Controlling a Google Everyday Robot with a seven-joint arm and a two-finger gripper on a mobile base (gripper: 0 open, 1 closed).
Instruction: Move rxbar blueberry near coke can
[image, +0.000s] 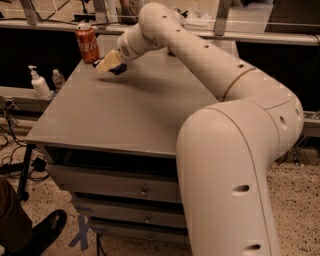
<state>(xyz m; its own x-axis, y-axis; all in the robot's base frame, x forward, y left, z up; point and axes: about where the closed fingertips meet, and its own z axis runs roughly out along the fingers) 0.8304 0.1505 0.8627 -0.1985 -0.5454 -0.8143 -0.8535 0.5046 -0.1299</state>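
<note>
rxbar blueberry (119, 70) on table, beside coke can (87, 44)

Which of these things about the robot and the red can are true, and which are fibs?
1. The coke can stands upright at the far left corner of the table. True.
2. The gripper hangs over the table's front edge, above the drawers. False: it is at the far side, just right of the coke can.
3. The white pump bottle stands on the table beside the can. False: it stands off the table, lower down on its left.
4. The table has drawers under its top. True.
5. The rxbar blueberry lies alone in the middle of the table. False: the dark bar shows right at the gripper.
</note>
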